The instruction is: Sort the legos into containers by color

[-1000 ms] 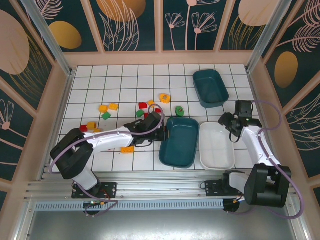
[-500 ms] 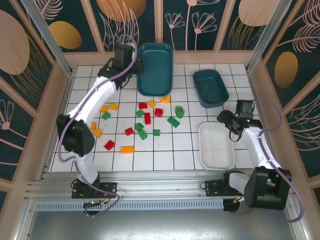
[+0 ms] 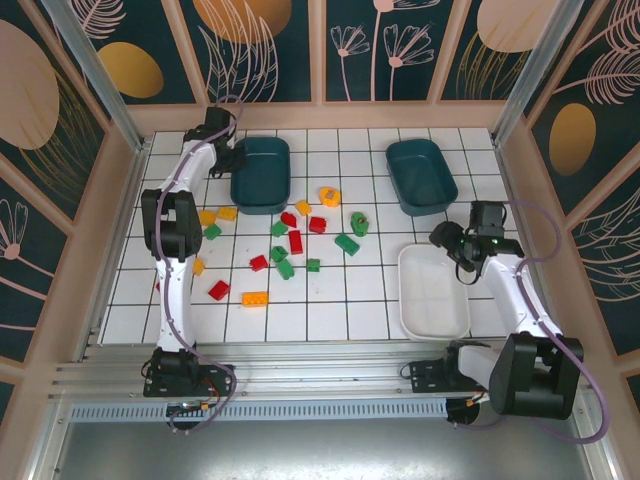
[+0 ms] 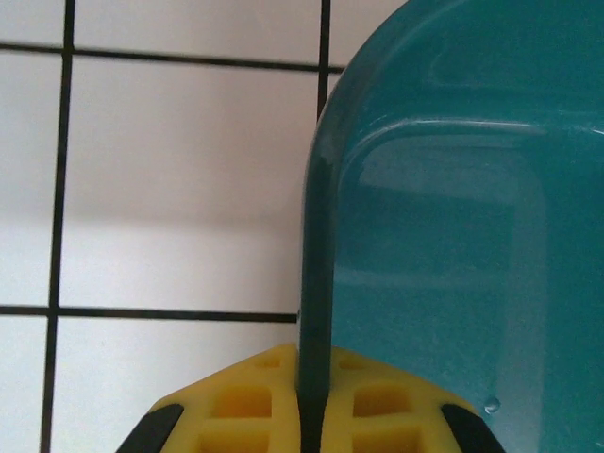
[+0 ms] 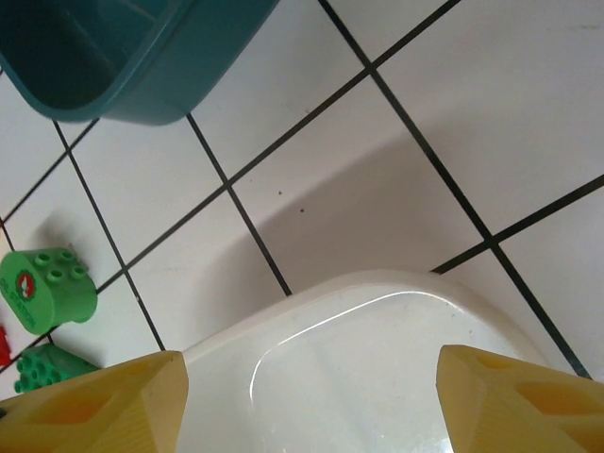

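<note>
Many legos [image 3: 296,240] scattered centre; left jaws clench teal tray [image 3: 262,182] rim; right jaws released above white tray [image 3: 432,295] corner.

The white tiled table [image 3: 180,300] carries three trays and loose legos [image 3: 293,240]. A teal tray [image 3: 262,178] sits flat against the left pincer [image 3: 232,160], its rim caught between the fingers. A second teal tray [image 3: 420,175] rests beyond the right pincer [image 3: 447,240], towards the far wall. The white tray [image 3: 433,292] lies directly below that pincer and on its near side. Red, green and yellow-orange legos lie scattered between the two pincers, and a round green piece [image 5: 47,288] lies just left of the right one.
</note>
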